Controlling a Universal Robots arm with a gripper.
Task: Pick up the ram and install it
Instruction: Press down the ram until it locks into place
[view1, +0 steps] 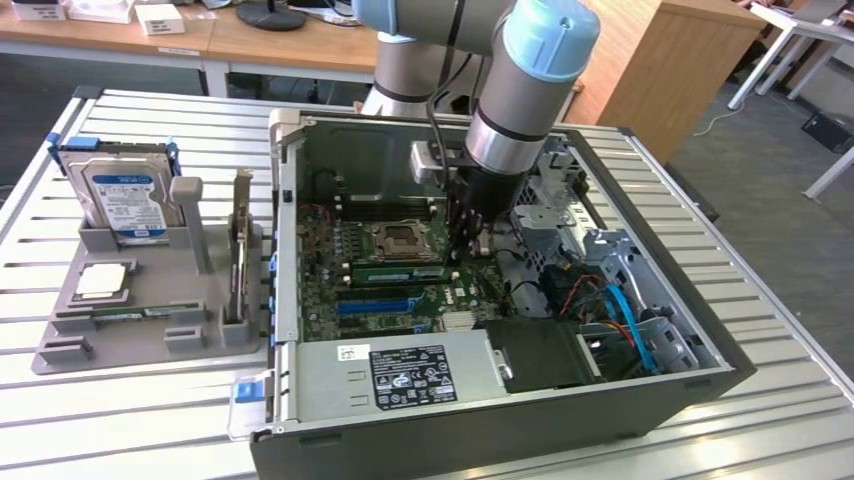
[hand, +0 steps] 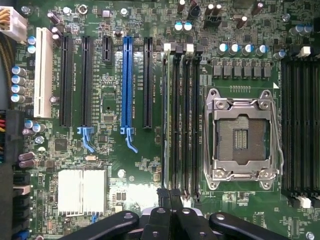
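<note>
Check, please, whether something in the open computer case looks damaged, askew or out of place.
Nothing looks broken, spilled or askew. One thing stands out: the processor socket on the motherboard is empty, while a square silver chip lies in the grey tray beside the case. The gripper is shut over the memory slots.

Bright, even room light; soft shadows, mild blur throughout.

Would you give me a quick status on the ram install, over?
Gripper shut, low over motherboard. Ram in slot beside CPU socket, under gripper. Nothing blocking.
</note>
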